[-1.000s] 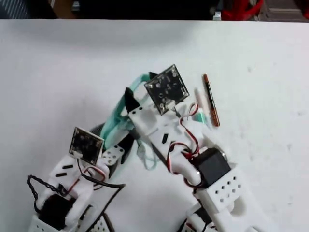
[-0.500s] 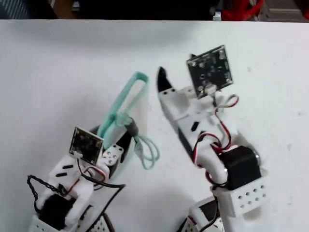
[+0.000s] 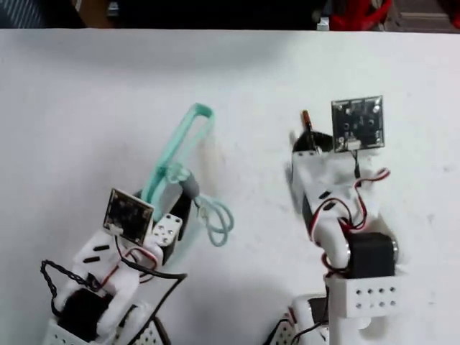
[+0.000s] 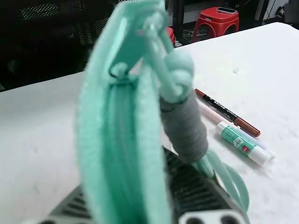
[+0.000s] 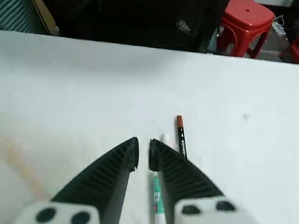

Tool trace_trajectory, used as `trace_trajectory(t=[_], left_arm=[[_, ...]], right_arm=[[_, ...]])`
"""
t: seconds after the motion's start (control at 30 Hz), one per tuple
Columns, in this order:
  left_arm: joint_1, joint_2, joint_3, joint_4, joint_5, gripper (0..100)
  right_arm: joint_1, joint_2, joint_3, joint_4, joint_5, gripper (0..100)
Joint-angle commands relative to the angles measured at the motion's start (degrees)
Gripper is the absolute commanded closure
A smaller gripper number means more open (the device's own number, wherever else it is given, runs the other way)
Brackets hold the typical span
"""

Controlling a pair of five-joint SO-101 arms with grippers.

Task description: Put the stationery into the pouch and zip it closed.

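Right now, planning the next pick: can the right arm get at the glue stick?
Probably yes: the right gripper hangs over the glue stick, nothing between; its jaws are barely apart and pens lie beside.

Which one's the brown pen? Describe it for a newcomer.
On the white table, three items lie side by side by the right gripper. The brown pen is the one farthest from the green pouch and the only dark one: its neighbours are a pale pen and a white, green-labelled tube.
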Motion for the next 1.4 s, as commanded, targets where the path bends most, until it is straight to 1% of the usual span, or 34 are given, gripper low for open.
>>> trace_trajectory(t=[0.0,0.03,0.13,0.17,0.2,0.23,0.33,0.43,0.47,0.57,0.77,0.8,0.9,1.0,1.1,1.13,1.23,1.37], left_arm=[[-0.5,0.7,-0.1,-1.0,0.3,91],[-0.5,0.7,-0.1,-0.9,0.3,91],[-0.5,0.7,-0.1,-0.9,0.3,91],[-0.5,0.7,-0.1,-0.9,0.3,91],[-0.5,0.7,-0.1,-0.9,0.3,91],[-0.5,0.7,-0.1,-0.9,0.3,91],[-0.5,0.7,-0.1,-0.9,0.3,91],[-0.5,0.7,-0.1,-0.9,0.3,91],[-0.5,0.7,-0.1,-0.9,0.3,91],[-0.5,0.7,-0.1,-0.8,0.3,91],[-0.5,0.7,-0.1,-1.0,0.3,91],[-0.5,0.7,-0.1,-1.0,0.3,91],[-0.5,0.7,-0.1,-1.1,0.3,91],[-0.5,0.7,-0.1,-1.1,0.3,91],[-0.5,0.7,-0.1,-1.1,0.3,91],[-0.5,0.7,-0.1,-1.1,0.3,91],[-0.5,0.7,-0.1,-1.1,0.3,91],[-0.5,0.7,-0.1,-1.1,0.3,91]], right_arm=[[2.0,-2.6,11.8,-7.1,0.2,94.9],[2.2,-2.9,15.2,-10.4,0.2,99.8],[2.3,-3.1,22.0,-18.0,0.2,86.4],[2.9,-3.0,23.1,-19.1,0.2,83.1],[3.4,-2.9,23.9,-19.4,0.2,82.9],[3.6,-2.8,24.6,-19.3,0.2,85.5],[3.6,-2.7,27.1,-20.1,0.2,99.1],[3.6,-3.0,29.8,-23.4,-0.4,92.6],[3.6,-3.0,30.9,-24.6,-0.4,92.0],[3.6,-3.0,33.1,-28.2,0.1,98.9],[3.9,-3.0,33.8,-28.9,-0.4,91.3],[3.7,-3.0,33.8,-28.7,-0.4,91.8],[3.7,-3.0,33.8,-28.6,-0.3,98.9],[3.7,-3.0,34.1,-29.1,-0.4,94.6],[3.8,-3.0,34.4,-29.7,-0.4,92.4],[3.7,-3.0,34.6,-29.8,-0.4,92.9],[3.6,-3.1,35.0,-30.2,-0.4,98.8],[3.6,-3.1,35.0,-30.4,-0.4,95.0]])
